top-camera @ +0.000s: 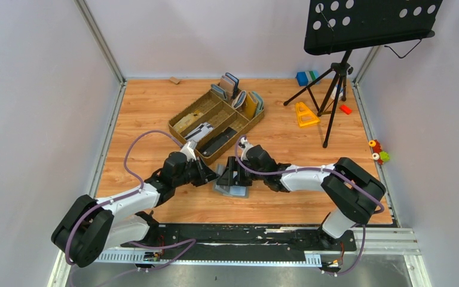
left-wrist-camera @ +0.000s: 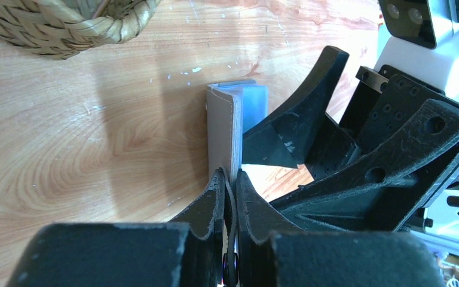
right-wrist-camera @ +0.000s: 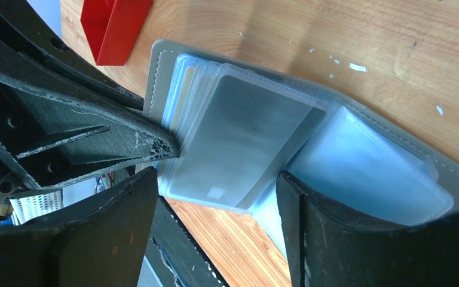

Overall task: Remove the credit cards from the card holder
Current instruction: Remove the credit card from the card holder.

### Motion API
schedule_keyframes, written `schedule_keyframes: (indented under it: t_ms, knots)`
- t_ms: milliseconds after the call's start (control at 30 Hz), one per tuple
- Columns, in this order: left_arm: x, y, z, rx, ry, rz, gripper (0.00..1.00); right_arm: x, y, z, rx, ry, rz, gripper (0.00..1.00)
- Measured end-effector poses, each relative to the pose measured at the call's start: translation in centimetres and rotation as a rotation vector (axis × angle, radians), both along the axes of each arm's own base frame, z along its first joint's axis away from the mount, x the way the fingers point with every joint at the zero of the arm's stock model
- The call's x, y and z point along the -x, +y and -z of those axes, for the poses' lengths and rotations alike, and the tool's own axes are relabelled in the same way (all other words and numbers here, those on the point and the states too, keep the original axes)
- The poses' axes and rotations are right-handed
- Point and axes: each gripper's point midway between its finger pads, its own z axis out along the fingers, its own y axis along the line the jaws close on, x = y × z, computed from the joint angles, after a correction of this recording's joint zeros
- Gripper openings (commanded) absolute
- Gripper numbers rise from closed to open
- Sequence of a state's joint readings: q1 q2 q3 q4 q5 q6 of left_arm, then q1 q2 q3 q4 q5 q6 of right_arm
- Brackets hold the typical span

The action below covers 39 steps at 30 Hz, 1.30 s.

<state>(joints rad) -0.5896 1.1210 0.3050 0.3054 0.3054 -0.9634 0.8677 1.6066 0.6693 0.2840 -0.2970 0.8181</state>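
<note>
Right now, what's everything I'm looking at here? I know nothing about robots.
card holder: one, grey with pale blue sleeves, held up open between the grippers
compartment tray: one, brown, behind the grippers
upright wallets: several, grey-blue and yellow, at the tray's far end
music stand: one, black, far right
triangular piece: one, yellow, by the stand's legs
block: one, blue, at the back wall
small toys: a few, red, yellow, green, past the right edge
table: one, light wood
left gripper: black, pinching the holder's cover edge
right gripper: black, open astride the sleeves
</note>
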Motion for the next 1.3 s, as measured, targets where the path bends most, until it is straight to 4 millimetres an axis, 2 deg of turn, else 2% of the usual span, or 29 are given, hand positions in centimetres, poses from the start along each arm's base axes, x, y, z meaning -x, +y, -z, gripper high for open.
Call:
schedule_keyframes:
  t_ms: [167, 300, 400, 600, 767, 900, 1067, 1300]
  knots:
    - [-0.1, 0.2, 0.3, -0.009, 0.001, -0.015, 0.08, -0.1, -0.2, 0.4, 0.018, -0.003, 0.004, 0.64]
    - [-0.2, 0.3, 0.4, -0.014, -0.002, -0.023, 0.08, -0.1, -0.2, 0.4, 0.02, -0.006, 0.009, 0.49]
    - [-0.3, 0.4, 0.4, -0.017, -0.004, -0.029, 0.08, -0.1, -0.2, 0.5, 0.022, -0.006, 0.009, 0.46]
    - [-0.3, 0.5, 0.6, -0.028, -0.001, -0.031, 0.08, 0.1, -0.5, 0.8, 0.027, -0.002, 0.011, 0.47]
    - [-0.2, 0.7, 0.9, -0.043, 0.004, -0.028, 0.08, 0.1, -1.0, 0.9, 0.023, 0.005, 0.024, 0.59]
    - [-0.2, 0.7, 0.9, -0.05, 0.002, -0.024, 0.08, 0.1, -1.8, 1.0, 0.018, 0.012, 0.038, 0.56]
    - [-0.2, 0.7, 0.9, -0.052, 0.0, -0.022, 0.08, -0.1, -2.2, 0.9, -0.001, 0.02, 0.046, 0.69]
    - [-0.1, 0.5, 0.6, -0.044, -0.001, -0.008, 0.08, -0.1, -2.0, 1.0, -0.021, 0.029, 0.032, 0.72]
